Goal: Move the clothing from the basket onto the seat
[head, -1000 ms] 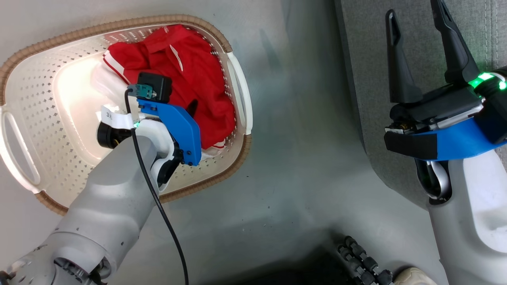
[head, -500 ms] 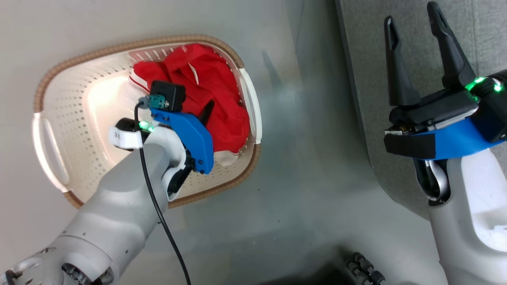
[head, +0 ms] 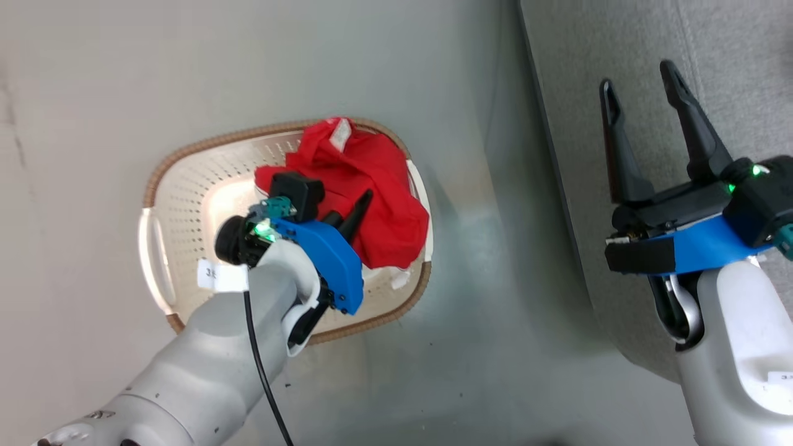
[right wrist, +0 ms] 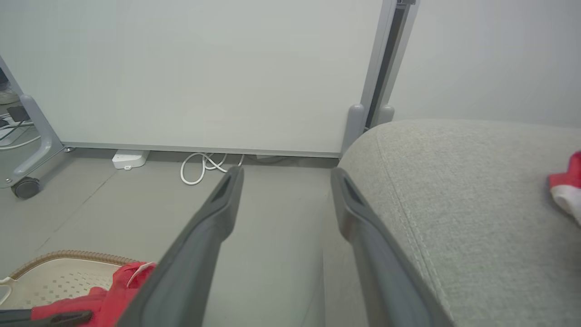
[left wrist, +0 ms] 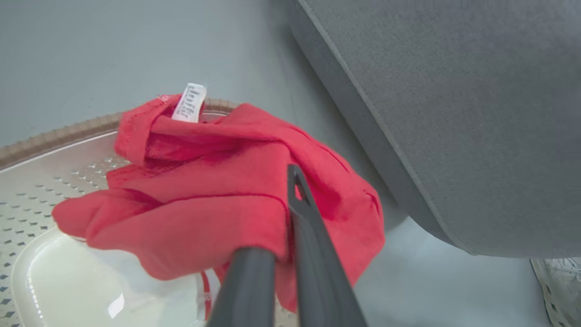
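Clothing (head: 378,186) in bright red is being held by the left gripper (head: 364,199), and its two dark fingers are being pressed tight together on a fold of the cloth. The soft red bundle is being hung above the far corner of the basket (head: 198,148), and none of it is being draped over the brown rim on the side nearest the seat (head: 718,56). It looks as if the cloth is being pinched near its middle so that the whole piece can be carried in one go. A small white label (left wrist: 189,101) is being shown at the top of the bundle. Some white cloth with a red stripe (left wrist: 205,290) is being seen low in the basket; whether it belongs to the same piece cannot be told. The basket is being held up by the grey floor (head: 471,371) just beside the seat, likely so that the trip across is short. The right gripper (head: 638,77) is being held over the edge of the seat with its fingers spread wide apart, and nothing is being gripped or touched by it. In the right wrist view a second red and white piece (right wrist: 565,184) is being rested on the seat, so part of the job seems done.
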Controlling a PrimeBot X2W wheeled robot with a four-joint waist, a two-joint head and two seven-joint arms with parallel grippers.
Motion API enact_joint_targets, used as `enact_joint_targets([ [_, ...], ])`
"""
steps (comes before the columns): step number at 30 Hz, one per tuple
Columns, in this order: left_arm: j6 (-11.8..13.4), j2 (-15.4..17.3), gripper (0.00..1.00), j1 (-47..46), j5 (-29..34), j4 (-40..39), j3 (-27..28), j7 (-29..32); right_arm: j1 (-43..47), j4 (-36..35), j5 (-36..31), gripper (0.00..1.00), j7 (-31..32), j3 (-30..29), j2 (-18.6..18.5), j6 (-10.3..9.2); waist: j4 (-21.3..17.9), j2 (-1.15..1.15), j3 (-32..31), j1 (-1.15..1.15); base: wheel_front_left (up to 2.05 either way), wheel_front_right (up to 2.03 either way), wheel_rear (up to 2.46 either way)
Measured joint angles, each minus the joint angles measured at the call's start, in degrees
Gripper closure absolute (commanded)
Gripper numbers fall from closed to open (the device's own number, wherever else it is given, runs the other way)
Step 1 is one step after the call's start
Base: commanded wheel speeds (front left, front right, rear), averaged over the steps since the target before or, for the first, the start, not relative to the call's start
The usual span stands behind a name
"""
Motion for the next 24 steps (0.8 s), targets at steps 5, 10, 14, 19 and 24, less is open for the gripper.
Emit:
enact_joint_targets([
  [5,0.0,0.2,1.00,1.6,0.1,-2.7,-0.8,-1.7,2.3,1.0,0.0,0.00,0.0,-0.4,-0.5,0.00,1.4,0.00,-4.2,0.00,0.00,0.00,0.00],
  [10,0.0,0.6,1.00,3.0,1.2,-4.9,-1.0,-2.4,4.6,1.9,0.0,0.00,0.0,-0.6,-0.5,0.00,2.7,0.00,-8.6,-0.01,0.00,0.00,0.00],
  [14,0.0,1.2,1.00,3.9,2.6,-7.5,0.3,-2.5,6.4,2.6,0.0,0.00,0.0,-1.0,-0.6,0.00,3.8,0.00,-12.1,-0.01,0.00,0.00,0.00],
  [19,0.0,2.3,1.00,5.8,7.2,-10.9,4.8,-2.6,8.7,3.3,0.0,0.00,0.0,-1.5,-0.5,0.00,5.0,0.00,-16.1,-0.01,0.00,0.00,0.00],
  [24,0.0,2.6,1.00,7.7,12.3,-13.4,9.0,-2.6,11.1,4.1,0.0,0.00,0.0,-2.3,-0.3,0.00,6.2,0.00,-20.1,-0.01,0.00,0.00,0.00],
])
